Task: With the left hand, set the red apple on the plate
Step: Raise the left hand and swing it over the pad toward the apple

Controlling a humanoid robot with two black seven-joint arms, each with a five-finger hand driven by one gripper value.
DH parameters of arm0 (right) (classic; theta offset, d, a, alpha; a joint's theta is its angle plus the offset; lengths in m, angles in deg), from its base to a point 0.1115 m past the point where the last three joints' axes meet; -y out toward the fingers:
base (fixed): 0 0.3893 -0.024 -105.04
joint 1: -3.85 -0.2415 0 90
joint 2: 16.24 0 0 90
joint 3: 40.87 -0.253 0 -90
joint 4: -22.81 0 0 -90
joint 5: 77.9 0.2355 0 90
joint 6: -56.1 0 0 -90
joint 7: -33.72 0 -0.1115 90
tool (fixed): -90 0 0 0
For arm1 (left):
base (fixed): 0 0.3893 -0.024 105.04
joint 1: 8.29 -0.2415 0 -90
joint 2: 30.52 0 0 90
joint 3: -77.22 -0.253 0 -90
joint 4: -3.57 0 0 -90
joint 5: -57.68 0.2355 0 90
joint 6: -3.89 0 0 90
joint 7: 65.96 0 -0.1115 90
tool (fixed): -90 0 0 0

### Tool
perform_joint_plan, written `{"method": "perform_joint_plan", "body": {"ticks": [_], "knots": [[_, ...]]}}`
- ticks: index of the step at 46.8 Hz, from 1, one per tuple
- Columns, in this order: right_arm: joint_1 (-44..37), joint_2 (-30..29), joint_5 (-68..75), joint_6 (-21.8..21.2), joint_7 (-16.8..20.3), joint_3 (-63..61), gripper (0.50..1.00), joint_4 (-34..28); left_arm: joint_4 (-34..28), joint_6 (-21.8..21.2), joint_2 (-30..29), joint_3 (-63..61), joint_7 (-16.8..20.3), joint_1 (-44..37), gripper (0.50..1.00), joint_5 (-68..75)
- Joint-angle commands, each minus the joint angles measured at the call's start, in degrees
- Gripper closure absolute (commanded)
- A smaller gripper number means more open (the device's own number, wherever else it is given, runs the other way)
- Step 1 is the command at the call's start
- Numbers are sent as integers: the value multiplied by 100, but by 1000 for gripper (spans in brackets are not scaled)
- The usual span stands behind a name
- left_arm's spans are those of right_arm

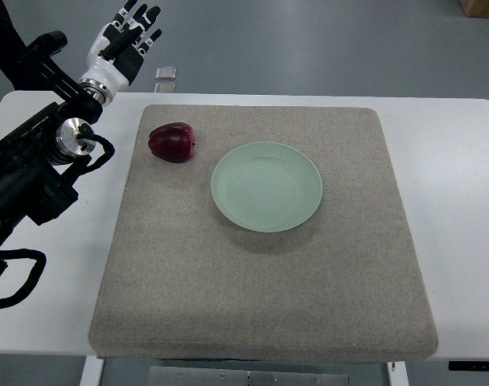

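Pale green plate (266, 186), round and shallow, near the middle of the grey mat (260, 314), nothing in it. Red apple (172, 142) on the mat just left of the plate, close beside the rim but apart from it (lying on its side, dark skin). Left hand (125, 40) raised beyond the white table's (458, 177) far left corner, fingers spread, holding nothing.
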State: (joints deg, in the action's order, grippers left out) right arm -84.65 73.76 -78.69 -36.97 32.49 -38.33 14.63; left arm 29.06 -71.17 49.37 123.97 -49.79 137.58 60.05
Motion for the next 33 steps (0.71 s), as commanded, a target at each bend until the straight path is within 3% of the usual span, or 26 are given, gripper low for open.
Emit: {"method": "perform_joint_plan", "body": {"ticks": [1,15,33], "knots": [[-1,0,0,0,0,0,536,0,0,0,0,0,0,-6,508,0],[-1,0,0,0,0,0,536,0,-44,-9,9,676,105,-67,508,-219],[-1,0,0,0,0,0,536,0,-44,-88,-9,300,53,38,512,-53]]}}
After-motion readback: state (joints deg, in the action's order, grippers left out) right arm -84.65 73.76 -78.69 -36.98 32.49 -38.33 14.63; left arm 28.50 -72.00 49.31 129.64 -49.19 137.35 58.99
